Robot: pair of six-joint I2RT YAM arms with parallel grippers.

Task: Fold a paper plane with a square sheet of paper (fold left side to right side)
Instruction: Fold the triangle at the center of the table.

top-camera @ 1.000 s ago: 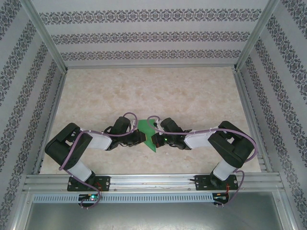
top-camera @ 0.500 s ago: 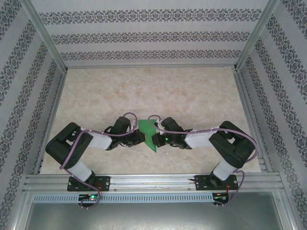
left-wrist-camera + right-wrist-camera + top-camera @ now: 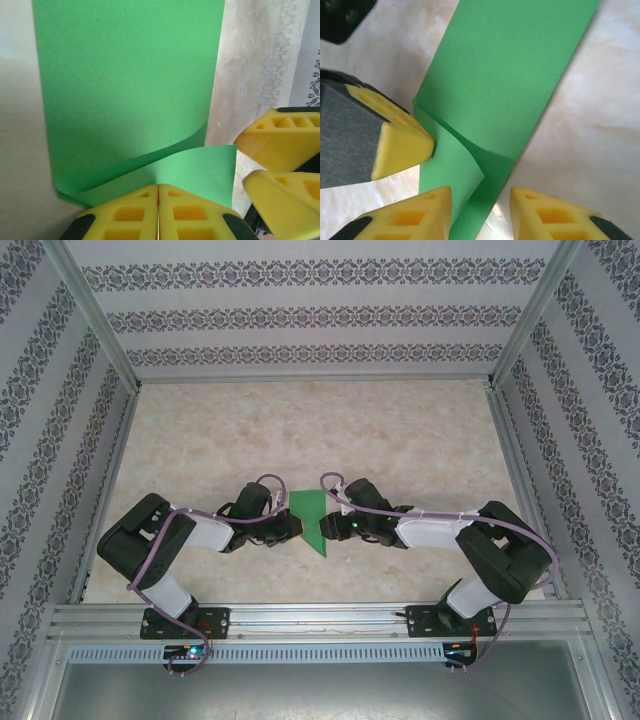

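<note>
The square sheet of paper (image 3: 312, 516) is bright green and lies on the table between the two grippers, half folded. In the left wrist view one layer of the paper (image 3: 130, 85) lies flat while a curled flap rises from it, and my left gripper (image 3: 158, 192) is shut on that flap's edge. My left gripper (image 3: 296, 528) sits at the sheet's left side. My right gripper (image 3: 333, 527) is at the sheet's right side. In the right wrist view the right gripper (image 3: 481, 196) stands open, with the near end of the paper (image 3: 510, 75) between its fingers, untouched.
The marbled tabletop (image 3: 320, 430) stretches away behind the paper. Patterned walls (image 3: 300, 315) and aluminium posts close the back and sides. A metal rail (image 3: 320, 620) runs along the near edge by the arm bases. One left gripper finger (image 3: 400, 145) crowds the paper.
The right arm's elbow has swung outward to the right and its gripper has drawn slightly back from the sheet. The raised flap looks lower. The left arm has hardly moved.
</note>
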